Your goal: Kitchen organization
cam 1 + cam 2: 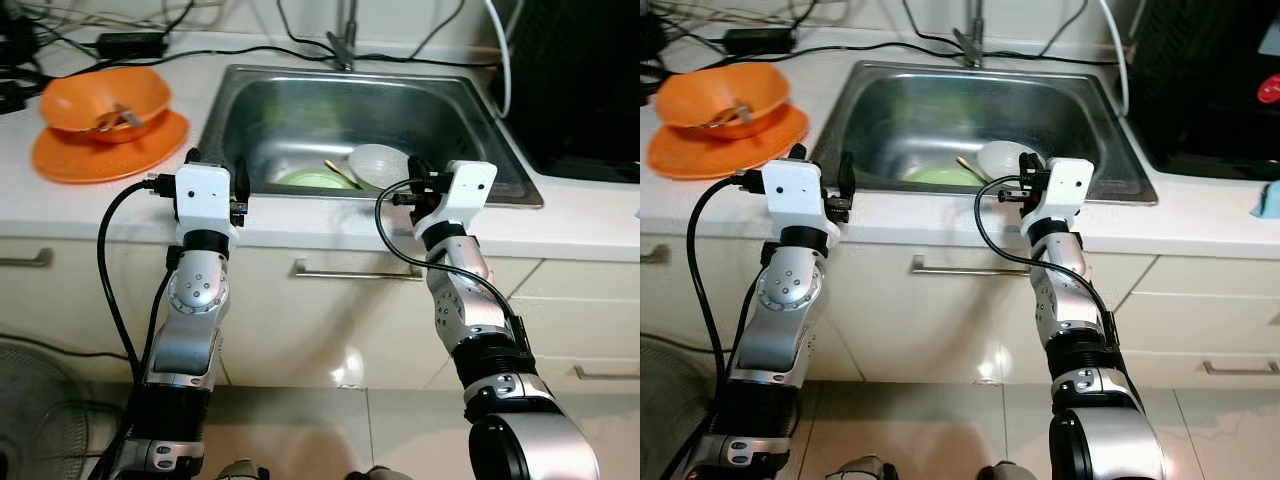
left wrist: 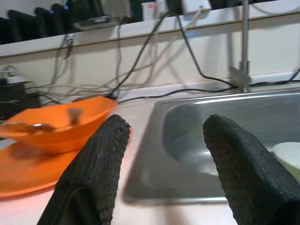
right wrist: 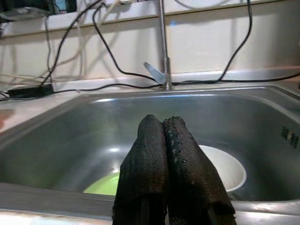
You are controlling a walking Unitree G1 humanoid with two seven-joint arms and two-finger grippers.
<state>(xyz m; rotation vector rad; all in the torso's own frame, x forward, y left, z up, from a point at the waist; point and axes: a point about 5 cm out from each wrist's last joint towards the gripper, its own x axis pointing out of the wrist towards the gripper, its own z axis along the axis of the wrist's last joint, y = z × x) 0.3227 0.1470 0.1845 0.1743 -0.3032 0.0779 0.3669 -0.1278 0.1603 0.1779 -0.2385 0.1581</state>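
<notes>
Nearest the robot, both arms are raised to the front edge of the desk (image 1: 90, 205). The left tool (image 2: 164, 154) hangs over the sink's front left corner with its fingers spread apart and nothing between them. The right tool (image 3: 164, 159) sits at the front rim of the sink (image 1: 260, 110), fingers pressed together on nothing.

Just beyond, on the sink floor, a white bowl (image 1: 378, 163) rests against a green plate (image 1: 312, 180), with a thin utensil (image 1: 340, 173) lying across them. Farther left on the desk, an orange bowl (image 1: 105, 100) holding a spoon stands on an orange plate (image 1: 70, 160). At the back stands the faucet (image 3: 163, 42), with cables trailing along the wall.

The step in hand looks like reaching into the sink for the dishes. To do it well, the right tool should part its fingers before descending, clear the rim, and close on the white bowl's wall rather than the utensil.
</notes>
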